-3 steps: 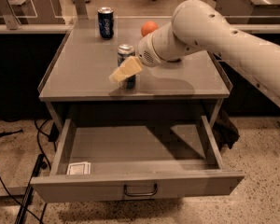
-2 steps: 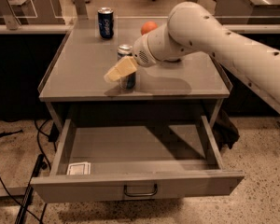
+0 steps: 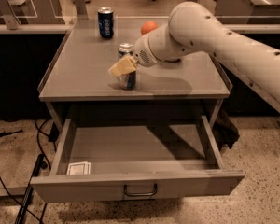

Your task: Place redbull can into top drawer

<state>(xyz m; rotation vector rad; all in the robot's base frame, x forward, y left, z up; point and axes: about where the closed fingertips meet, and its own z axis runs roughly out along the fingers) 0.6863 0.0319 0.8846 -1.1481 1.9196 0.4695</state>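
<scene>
Since a second ago my gripper [image 3: 123, 67] has edged slightly left across the redbull can [image 3: 128, 81], which stays upright near the table's [image 3: 84, 64] front edge. Whether my gripper holds it, I cannot tell. Can: slim, silver-topped, blue-and-silver. The top drawer [image 3: 84, 188] stands open below.

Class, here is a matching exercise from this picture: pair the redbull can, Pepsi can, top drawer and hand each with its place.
1. redbull can
2. Pepsi can
3. top drawer
4. hand

A. pulled open under the tabletop
B. tabletop's back left
C. against the redbull can
D. upright near the tabletop's front edge

Pairs: 1-D, 2-B, 3-A, 4-C
</scene>
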